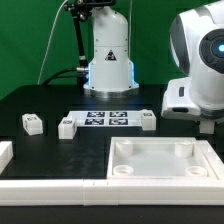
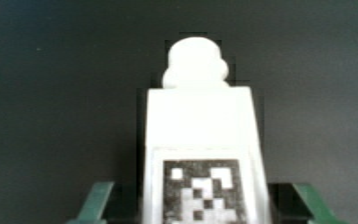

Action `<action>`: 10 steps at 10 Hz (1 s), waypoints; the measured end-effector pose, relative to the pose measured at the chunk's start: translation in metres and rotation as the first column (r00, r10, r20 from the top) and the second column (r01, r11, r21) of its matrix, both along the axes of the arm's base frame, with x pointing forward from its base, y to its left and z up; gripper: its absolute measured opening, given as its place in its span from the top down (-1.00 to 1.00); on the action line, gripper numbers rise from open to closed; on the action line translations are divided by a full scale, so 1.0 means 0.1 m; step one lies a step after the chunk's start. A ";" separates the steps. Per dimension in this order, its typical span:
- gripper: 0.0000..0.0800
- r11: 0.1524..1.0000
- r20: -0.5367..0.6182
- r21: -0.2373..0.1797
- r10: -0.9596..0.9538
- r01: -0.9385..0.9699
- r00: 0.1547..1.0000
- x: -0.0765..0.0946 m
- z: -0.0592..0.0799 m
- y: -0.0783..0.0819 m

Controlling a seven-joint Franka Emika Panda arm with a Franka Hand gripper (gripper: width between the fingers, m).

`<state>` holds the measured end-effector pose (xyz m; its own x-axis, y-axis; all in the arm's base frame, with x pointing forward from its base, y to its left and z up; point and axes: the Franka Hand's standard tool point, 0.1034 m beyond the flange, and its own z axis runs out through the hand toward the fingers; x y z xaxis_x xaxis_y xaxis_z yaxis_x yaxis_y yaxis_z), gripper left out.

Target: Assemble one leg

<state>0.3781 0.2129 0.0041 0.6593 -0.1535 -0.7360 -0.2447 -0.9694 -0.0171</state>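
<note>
A small white plastic leg point(image 2: 201, 135) fills the wrist view over the dark counter point(image 2: 51, 90), a rounded peg on its far end and a black-and-white fiducial tag on its facing side.
</note>
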 end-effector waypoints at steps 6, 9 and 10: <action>0.27 1.000 0.021 0.011 0.006 -0.006 1.000 0.48 0.60 -0.30; 0.27 1.000 0.188 -0.005 -0.012 0.013 0.982 0.57 0.55 -0.23; 0.27 1.000 0.279 -0.014 -0.018 0.023 0.960 0.59 0.55 -0.21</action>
